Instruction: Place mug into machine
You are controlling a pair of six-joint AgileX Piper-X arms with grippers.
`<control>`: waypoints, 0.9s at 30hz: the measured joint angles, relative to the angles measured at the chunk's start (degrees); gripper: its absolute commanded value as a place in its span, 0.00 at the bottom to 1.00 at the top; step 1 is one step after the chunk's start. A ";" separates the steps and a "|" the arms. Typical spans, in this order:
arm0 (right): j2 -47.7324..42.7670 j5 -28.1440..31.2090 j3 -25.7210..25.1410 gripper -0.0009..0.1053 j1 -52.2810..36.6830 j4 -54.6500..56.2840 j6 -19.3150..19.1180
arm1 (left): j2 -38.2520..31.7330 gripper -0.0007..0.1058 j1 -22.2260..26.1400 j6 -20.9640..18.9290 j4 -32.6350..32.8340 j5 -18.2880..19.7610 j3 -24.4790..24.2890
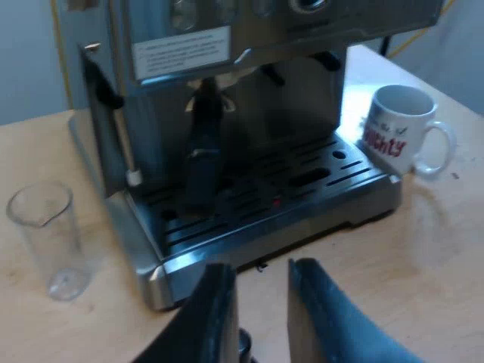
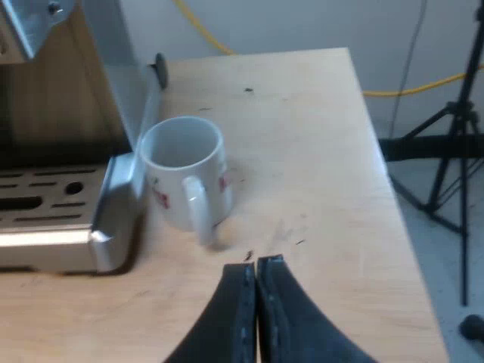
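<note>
Rigid, slick, breakable mug [image 2: 184, 170] just beside the machine [image 2: 53, 227] is best taken by its handle [image 2: 198, 210], which faces my right gripper [image 2: 255, 266], fingers [image 2: 236, 310] together, empty.

Left claw [image 1: 261, 276] parted; right claw [image 2: 255, 266] closed.

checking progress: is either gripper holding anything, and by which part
Nothing is held. Left gripper open and empty, right gripper shut on nothing; the mug stands untouched beside the machine.
</note>
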 measured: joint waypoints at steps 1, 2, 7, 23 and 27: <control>0.65 -0.71 -0.22 0.01 0.00 0.00 0.00 | 0.56 0.20 -0.33 0.00 -0.36 0.38 -0.09; 1.77 -2.02 -0.56 0.01 0.00 0.00 0.00 | 2.31 0.20 -1.27 0.00 -1.58 1.32 -0.17; 6.65 -5.10 -1.75 0.01 0.00 -0.78 0.00 | 9.15 0.20 -4.76 0.00 -6.47 3.02 -0.46; 21.69 -7.10 -1.87 0.51 0.00 -8.23 -0.74 | 22.42 0.23 -9.83 0.64 -14.19 7.29 -0.46; 25.06 -7.26 -1.87 0.51 0.00 -9.08 -0.74 | 24.33 0.54 -9.79 1.91 -15.41 7.27 -0.46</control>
